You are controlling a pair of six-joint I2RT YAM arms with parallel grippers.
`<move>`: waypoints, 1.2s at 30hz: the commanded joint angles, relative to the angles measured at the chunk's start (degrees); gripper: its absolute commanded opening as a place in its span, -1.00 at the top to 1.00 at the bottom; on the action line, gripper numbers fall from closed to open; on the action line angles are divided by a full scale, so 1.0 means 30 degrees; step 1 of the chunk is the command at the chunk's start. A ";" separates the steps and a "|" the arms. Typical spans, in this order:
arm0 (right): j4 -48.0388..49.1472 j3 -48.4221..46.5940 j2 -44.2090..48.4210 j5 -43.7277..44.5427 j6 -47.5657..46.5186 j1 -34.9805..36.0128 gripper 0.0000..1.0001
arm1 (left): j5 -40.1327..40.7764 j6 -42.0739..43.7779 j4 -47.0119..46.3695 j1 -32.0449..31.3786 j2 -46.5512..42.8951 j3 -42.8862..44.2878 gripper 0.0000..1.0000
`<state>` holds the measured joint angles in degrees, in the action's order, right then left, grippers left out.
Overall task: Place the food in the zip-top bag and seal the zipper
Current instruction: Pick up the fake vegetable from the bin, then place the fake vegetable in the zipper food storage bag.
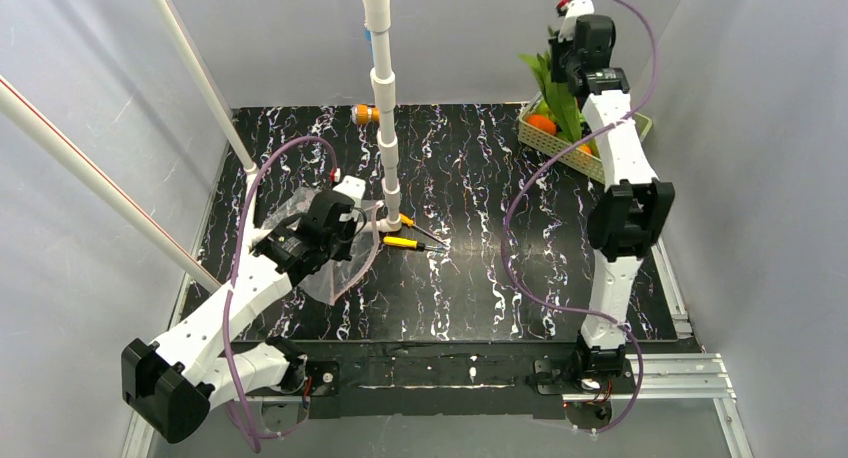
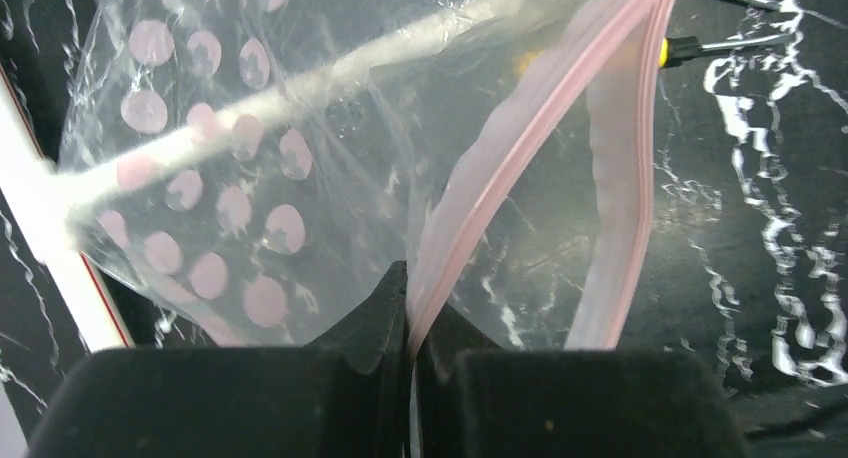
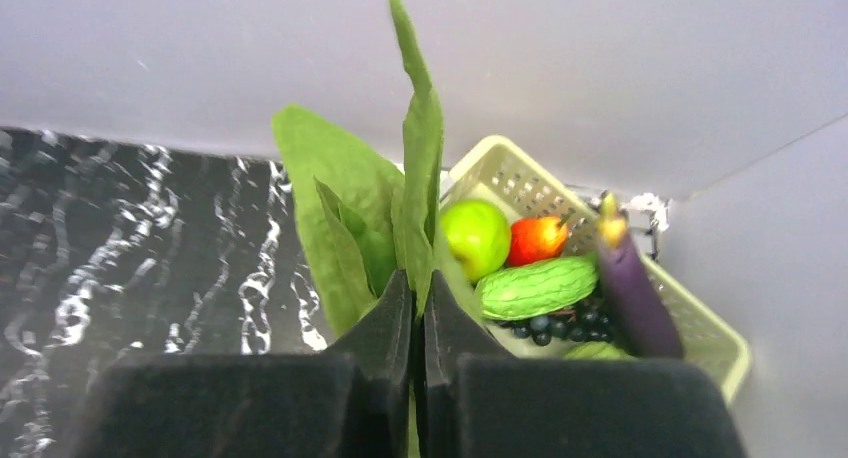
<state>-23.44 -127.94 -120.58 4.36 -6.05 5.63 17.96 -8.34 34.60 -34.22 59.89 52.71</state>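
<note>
The zip-top bag [image 1: 335, 258], clear with mauve dots [image 2: 230, 178], hangs open at the table's left. My left gripper [image 2: 410, 300] is shut on one lip of its pink zipper [image 2: 520, 138]. The other lip [image 2: 625, 178] hangs apart from it. At the back right, my right gripper [image 3: 418, 293] is shut on a long green leafy piece [image 3: 350, 208]. It holds that leafy piece [image 1: 562, 103] raised above the pale green basket [image 1: 578, 156]. More food lies in the basket [image 3: 500, 173]: a green ball [image 3: 475, 236], a red fruit [image 3: 537, 238], a bumpy green gourd [image 3: 535, 286], a purple eggplant [image 3: 632, 283].
A white pipe post [image 1: 385, 108] stands upright mid-table, with a yellow-handled screwdriver [image 1: 405, 243] lying at its foot beside the bag. An orange object [image 1: 366, 114] sits by the back wall. Two slanted white pipes [image 1: 200, 78] cross the left side. Grey walls enclose the table.
</note>
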 commanded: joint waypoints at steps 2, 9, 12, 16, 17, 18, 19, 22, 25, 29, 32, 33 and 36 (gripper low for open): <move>0.1287 0.2428 0.5610 -0.0262 0.3685 0.0728 0.97 | -0.1746 -0.4449 0.4696 0.0126 0.0284 0.4159 1.00; 0.2124 0.9524 1.2181 -0.2272 0.6972 0.2961 0.97 | -0.4701 -0.8756 0.5268 0.0120 -0.0582 0.6841 1.00; 0.2894 1.2970 1.4727 -0.2616 0.7169 0.4361 0.97 | -0.4995 -0.9355 0.5304 0.0126 -0.1095 0.7656 1.00; 0.3527 1.5505 1.7148 -0.4698 0.8953 0.5266 0.97 | -0.5178 -0.9964 0.4866 0.0128 -0.1613 0.7764 1.00; 0.3693 1.6012 1.7623 -0.5108 0.9286 0.5515 0.97 | -0.5251 -1.0091 0.4728 0.0128 -0.1703 0.7701 1.00; 0.3815 1.6420 1.8141 -0.5547 0.9951 0.5942 0.97 | -0.5326 -1.0333 0.4620 0.0126 -0.1738 0.7458 1.00; 0.4011 1.6815 1.8637 -0.6050 1.0624 0.6353 0.97 | -0.5399 -1.0571 0.4523 0.0125 -0.1778 0.7194 1.00; 0.5316 1.7557 1.9609 -0.7647 1.2837 0.7249 0.97 | -0.5544 -1.1162 0.4274 0.0126 -0.2101 0.6322 1.00; 0.8073 1.7720 1.9862 -0.9608 1.5263 0.8148 0.97 | -0.5627 -1.1533 0.3788 0.0115 -0.2512 0.5834 1.00; 1.0188 1.6427 1.9410 -0.9479 1.6385 1.0283 0.97 | -0.5637 -1.1734 0.3925 0.0134 -0.2348 0.5961 1.00; 1.3380 1.6456 1.8959 -0.8513 1.7410 1.1844 0.97 | -0.5802 -1.2108 0.3289 0.0125 -0.2369 0.5581 1.00; 1.4336 1.6410 1.8723 -0.8234 1.7693 1.2322 0.97 | -0.5874 -1.2200 0.3040 0.0131 -0.2354 0.5444 1.00; 1.5604 1.5342 1.7691 -0.7710 1.8259 1.3318 0.97 | -0.5979 -1.2354 0.2725 0.0126 -0.2029 0.5272 1.00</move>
<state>8.76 -76.43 -64.69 -20.92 43.45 42.15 0.98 -43.96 44.82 -34.17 53.43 69.58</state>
